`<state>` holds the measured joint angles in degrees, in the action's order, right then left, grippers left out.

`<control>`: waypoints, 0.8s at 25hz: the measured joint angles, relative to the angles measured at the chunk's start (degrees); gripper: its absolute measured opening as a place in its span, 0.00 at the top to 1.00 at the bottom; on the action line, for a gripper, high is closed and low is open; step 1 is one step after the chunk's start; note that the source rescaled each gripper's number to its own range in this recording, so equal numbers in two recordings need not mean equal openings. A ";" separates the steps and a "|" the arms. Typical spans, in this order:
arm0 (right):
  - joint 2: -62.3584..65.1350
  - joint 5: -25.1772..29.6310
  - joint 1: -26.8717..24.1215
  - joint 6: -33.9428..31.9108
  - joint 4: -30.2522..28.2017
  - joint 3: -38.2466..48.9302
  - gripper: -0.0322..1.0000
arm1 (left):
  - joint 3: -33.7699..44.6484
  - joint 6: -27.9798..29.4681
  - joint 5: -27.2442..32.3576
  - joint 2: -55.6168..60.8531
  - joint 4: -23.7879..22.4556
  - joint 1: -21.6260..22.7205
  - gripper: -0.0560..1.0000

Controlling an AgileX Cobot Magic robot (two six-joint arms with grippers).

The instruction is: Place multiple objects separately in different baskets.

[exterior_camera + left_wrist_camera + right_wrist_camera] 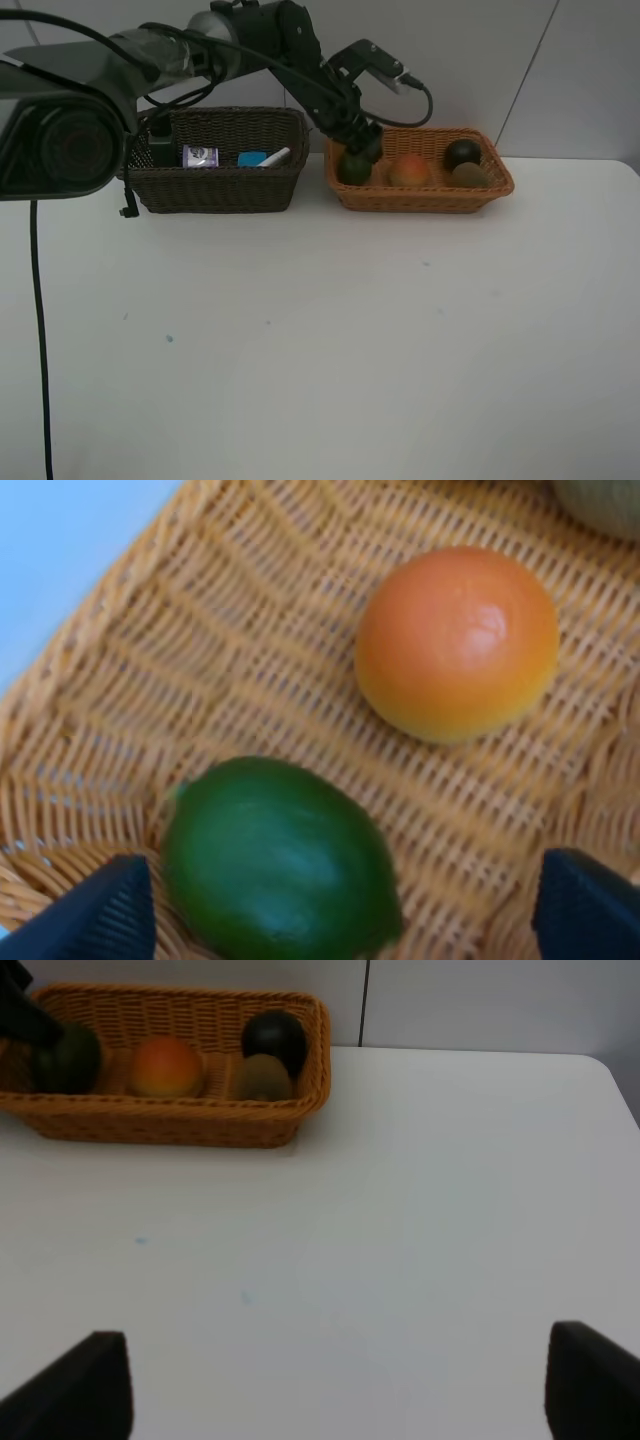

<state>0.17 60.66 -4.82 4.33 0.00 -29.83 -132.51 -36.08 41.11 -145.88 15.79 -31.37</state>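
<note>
White tabletop (320,350) carries, from left to right, the dark brown basket (215,190) holding the bottle (161,143), jar (200,156), eraser (251,158) and marker (274,156), then the tan basket (425,195), where the left gripper (360,148) hangs wide-jawed over the lime (275,865) beside peach (457,642), kiwi (470,175) and mangosteen (462,152), while the right gripper (330,1390) hovers wide over bare table.

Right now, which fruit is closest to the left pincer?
The lime, lying between the open left pincer's tips. The peach sits farther off.

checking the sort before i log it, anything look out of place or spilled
Nothing stands out. Lime, peach, kiwi and mangosteen sit in the tan basket; the other items lie in the brown basket. Nothing is spilled.
</note>
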 joint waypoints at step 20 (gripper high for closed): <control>0.00 0.00 0.00 0.00 0.00 0.00 0.00 | -0.08 9.51 27.61 26.54 -9.82 0.00 0.94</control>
<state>0.17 60.66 -4.82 4.33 0.00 -29.83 -132.58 -26.57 68.73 -119.34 5.97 -31.37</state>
